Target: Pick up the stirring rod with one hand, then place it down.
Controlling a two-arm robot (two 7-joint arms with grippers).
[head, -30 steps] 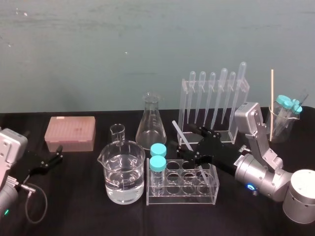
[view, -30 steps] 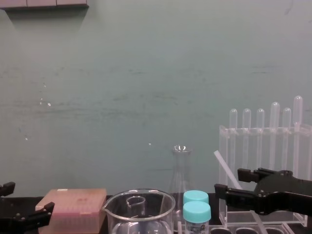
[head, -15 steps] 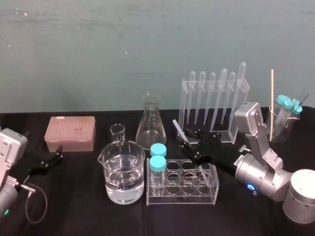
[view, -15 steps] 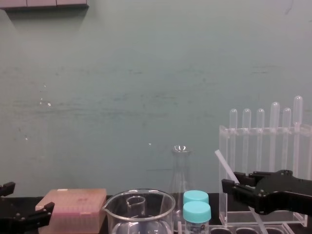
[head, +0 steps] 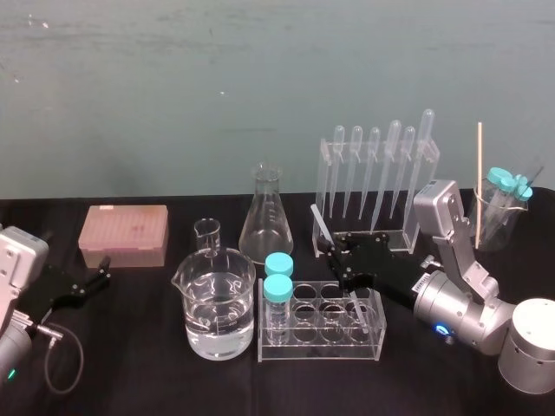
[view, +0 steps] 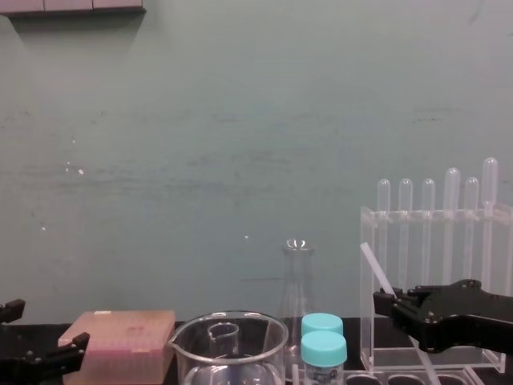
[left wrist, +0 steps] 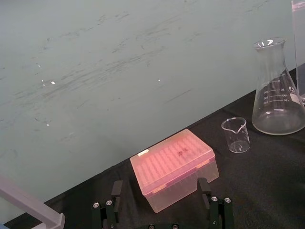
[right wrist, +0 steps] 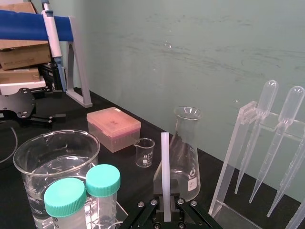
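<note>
Sitting parked at near left, L gripper has fingers spread, empty. R gripper, over the clear tube rack w/ two teal-capped vials, is clamped tight on the stirring rod, which tilts, top leaning left. Conical flask & pipette rack stand behind.

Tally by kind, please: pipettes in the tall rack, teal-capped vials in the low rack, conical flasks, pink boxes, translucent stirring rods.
Pipettes: 6
Teal-capped vials: 2
Conical flask: 1
Pink box: 1
Stirring rod: 1, gripped by the right gripper
Total: 11
</note>
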